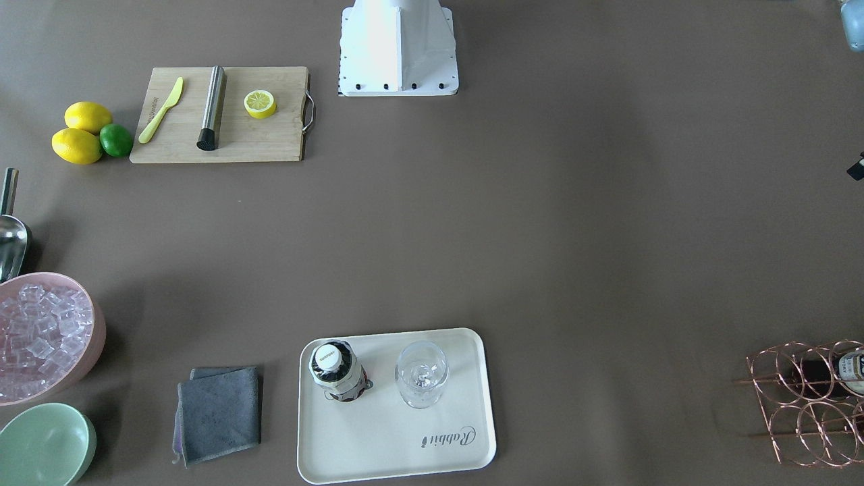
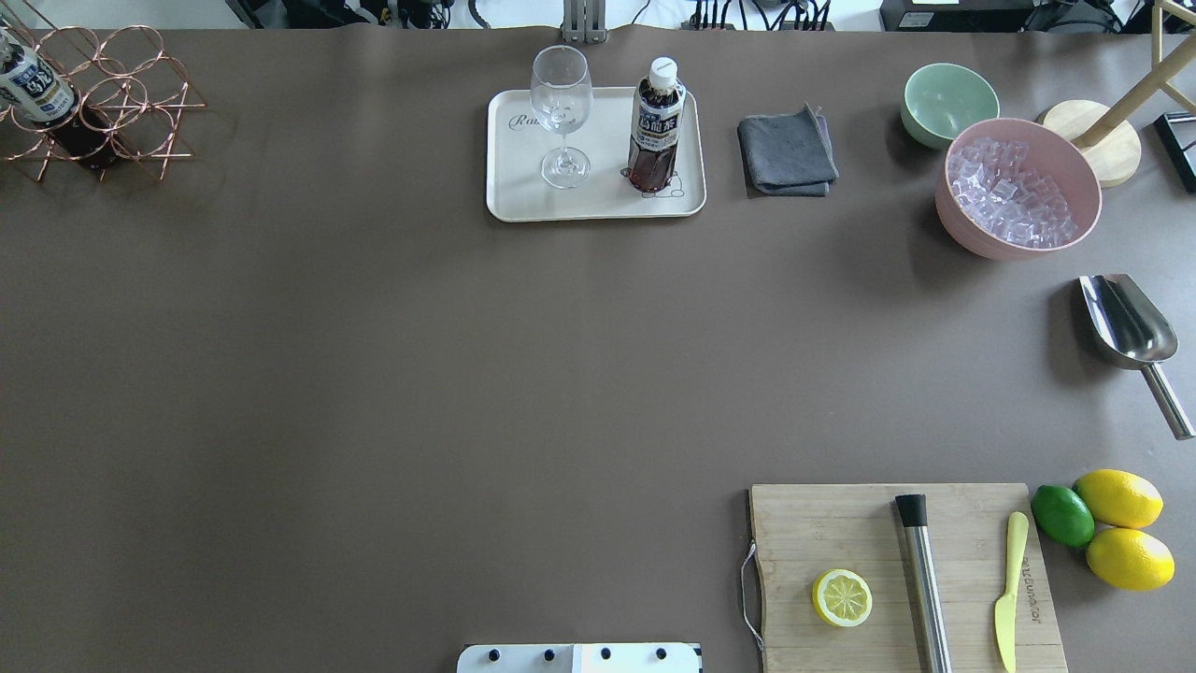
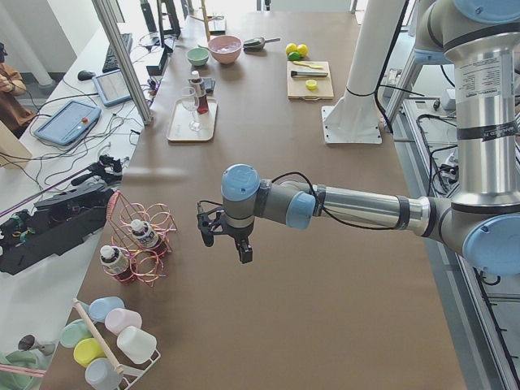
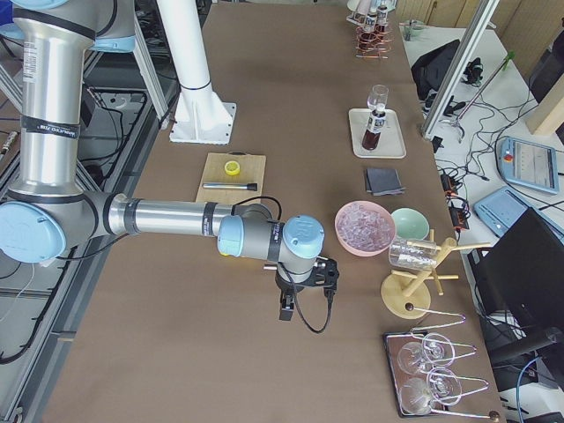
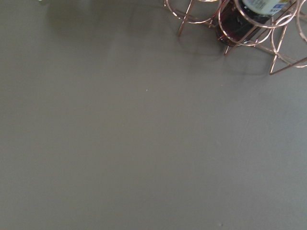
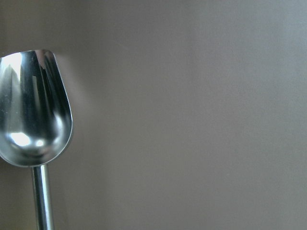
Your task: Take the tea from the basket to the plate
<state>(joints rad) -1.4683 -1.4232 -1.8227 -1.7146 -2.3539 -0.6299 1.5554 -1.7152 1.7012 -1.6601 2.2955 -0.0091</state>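
Note:
One tea bottle stands upright on the cream plate beside a clear glass; the overhead view shows the bottle, the plate and the glass too. The copper wire basket at the table's far left corner holds two more tea bottles. My left gripper hangs over bare table beside the basket, apart from it. My right gripper hangs over the table near the metal scoop. Both are open.
A wooden cutting board with a half lemon, a steel muddler and a yellow knife lies near the robot's right. Lemons and a lime, a pink bowl of ice, a mint bowl and a grey cloth stand on the right side.

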